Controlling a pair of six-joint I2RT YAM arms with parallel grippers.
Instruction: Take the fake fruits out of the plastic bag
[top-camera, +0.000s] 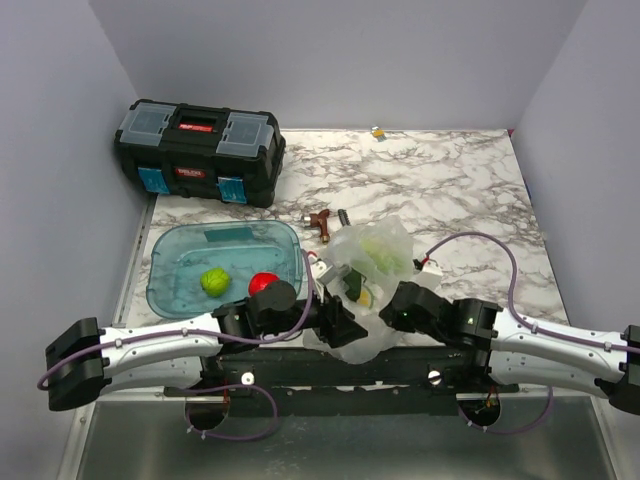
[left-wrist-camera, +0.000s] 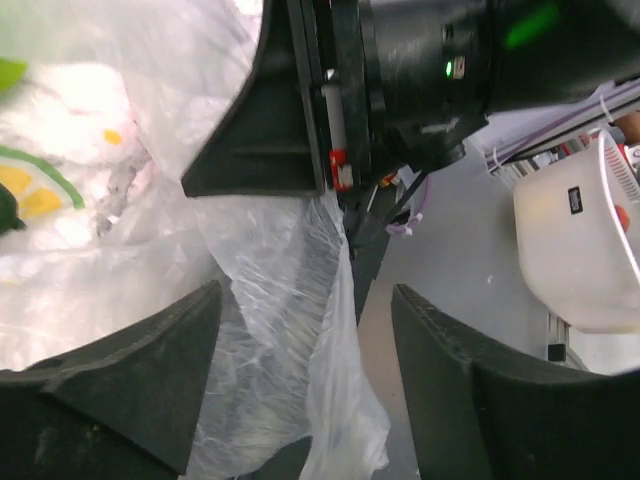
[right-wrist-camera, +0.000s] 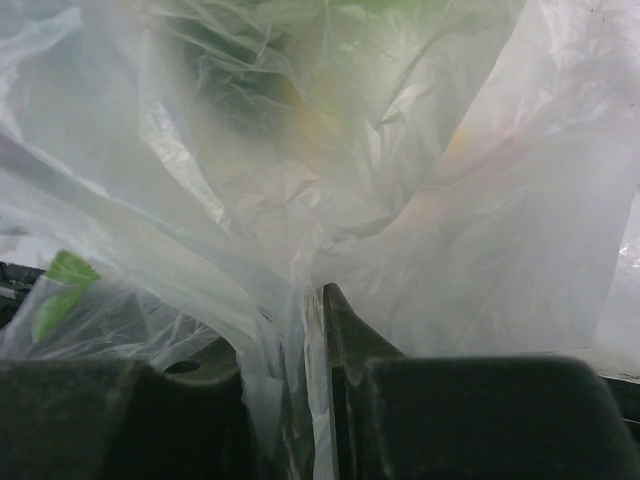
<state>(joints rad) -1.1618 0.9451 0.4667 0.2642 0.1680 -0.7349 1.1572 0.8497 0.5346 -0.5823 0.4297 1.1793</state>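
Clear, crumpled bag (top-camera: 395, 262) lies at 6 o'clock on the table (top-camera: 450, 180), its long axis running roughly 1 to 7 o'clock, with green fruits (top-camera: 378, 250) blurred inside. The right gripper (right-wrist-camera: 305, 330) is slightly open around its film. The left gripper (left-wrist-camera: 305, 300) is spread, with film hanging between its fingers.

Even, bright overhead light; soft shadows on the table (top-camera: 450, 180); wrist views blur the plastic bag (right-wrist-camera: 400, 200) close up, with white glare

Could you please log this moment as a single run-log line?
right fingers: slightly open around bag | left fingers: open around bag fold | red fruit: in tray | green fruit: inside bag
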